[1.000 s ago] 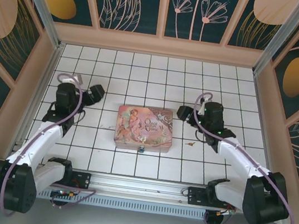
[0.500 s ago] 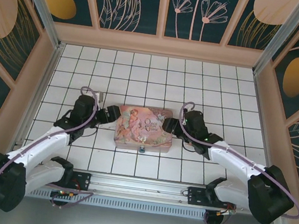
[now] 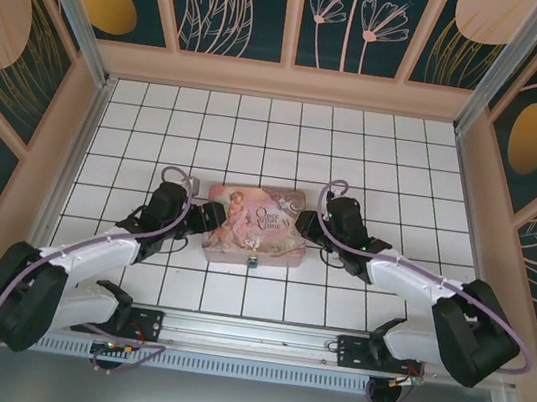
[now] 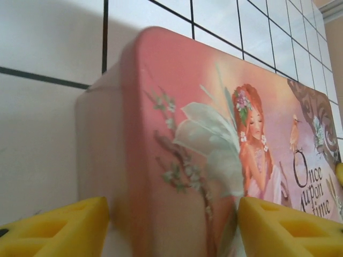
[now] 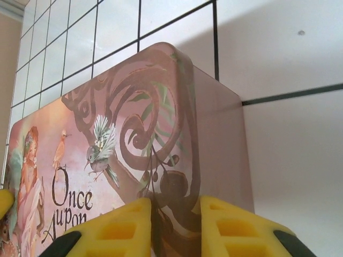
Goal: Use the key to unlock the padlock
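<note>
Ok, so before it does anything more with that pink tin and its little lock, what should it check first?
1. Padlock visible at the front of the tin box: ok.
2. Key located: ok, it seems to lie just right of the tin box, under the right arm.
3. Right fingers closed on the tin box's right edge: ok.
4. Left fingers gripping the left end: not ok, they stand apart astride it.
5. Tin box lying flat: ok.

The padlock [image 3: 252, 261] is a tiny bluish-grey metal body at the middle of the near side of the pink tin box [image 3: 255, 221], right against the box's front edge and low over the white tiles. It is too small here to make out its shackle, though it seems to hang from the box's front.
</note>
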Robot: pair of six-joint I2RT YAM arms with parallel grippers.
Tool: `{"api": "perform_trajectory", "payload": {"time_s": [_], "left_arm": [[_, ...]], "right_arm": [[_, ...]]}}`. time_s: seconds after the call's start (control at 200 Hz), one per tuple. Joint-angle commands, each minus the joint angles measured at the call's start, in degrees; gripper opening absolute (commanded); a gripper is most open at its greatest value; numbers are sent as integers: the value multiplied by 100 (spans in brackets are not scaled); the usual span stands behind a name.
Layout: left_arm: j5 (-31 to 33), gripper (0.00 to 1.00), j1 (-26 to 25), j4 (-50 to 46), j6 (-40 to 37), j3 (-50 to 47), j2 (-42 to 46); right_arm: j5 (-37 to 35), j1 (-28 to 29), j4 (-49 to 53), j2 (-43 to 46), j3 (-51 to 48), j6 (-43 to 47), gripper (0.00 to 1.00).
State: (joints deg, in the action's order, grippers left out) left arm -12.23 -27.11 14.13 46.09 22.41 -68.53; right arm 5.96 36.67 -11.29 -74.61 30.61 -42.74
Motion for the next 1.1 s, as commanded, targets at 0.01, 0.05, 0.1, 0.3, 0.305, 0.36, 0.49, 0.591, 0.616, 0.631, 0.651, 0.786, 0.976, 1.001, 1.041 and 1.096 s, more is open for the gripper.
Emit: {"api": "perform_trajectory", "payload": {"time_s": [0.01, 0.05, 0.1, 0.3, 0.305, 0.36, 0.49, 0.591, 0.616, 0.631, 0.651, 0.786, 0.976, 1.001, 1.041, 1.096], "left_arm": [[-90, 65, -53, 540, 92, 304, -463], [-71, 65, -59, 602, 60, 441, -628], [-69, 65, -52, 678, 16, 622, -836], [-21, 66, -57, 870, -176, 1348, -1680], [-19, 67, -57, 867, -177, 1364, -1694], [-8, 67, -57, 882, -207, 1491, -1842], [111, 70, -55, 926, -162, 1540, -1964], [257, 73, -56, 951, -126, 1511, -1968], [290, 75, -57, 950, -122, 1511, -1963], [297, 75, -57, 940, -124, 1509, -1959], [319, 77, -57, 937, -126, 1504, -1943], [447, 84, -57, 888, -142, 1533, -1821], [707, 90, -9, 470, -372, 1674, -1446], [729, 90, 11, 398, -394, 1695, -1395], [783, 91, 35, 279, -439, 1728, -1306], [843, 93, 48, 107, -497, 1779, -1173]], "right_arm": [[-32, -32, 5, -470, 249, -109, 18], [-50, -54, -46, -587, 344, -128, 17], [-104, -93, -92, -714, 466, -145, 16], [-217, -433, -263, -1335, 1019, -191, 16], [-213, -446, -261, -1358, 1031, -191, 16], [-185, -499, -237, -1543, 1190, -182, 16], [-131, -497, -216, -1750, 1347, -181, 19], [-112, -703, -123, -1619, 1338, -132, 35], [-126, -717, -79, -1526, 1312, -114, 42], [-143, -728, -50, -1456, 1293, -108, 47], [-177, -735, -16, -1353, 1254, -103, 53], [-458, -805, 576, -466, 1004, -39, 72], [-627, -920, 1897, 653, 602, 329, 76], [-651, -929, 2072, 747, 548, 357, 76], [-653, -940, 2323, 859, 443, 377, 76], [-657, -933, 2575, 986, 302, 381, 76]]}}
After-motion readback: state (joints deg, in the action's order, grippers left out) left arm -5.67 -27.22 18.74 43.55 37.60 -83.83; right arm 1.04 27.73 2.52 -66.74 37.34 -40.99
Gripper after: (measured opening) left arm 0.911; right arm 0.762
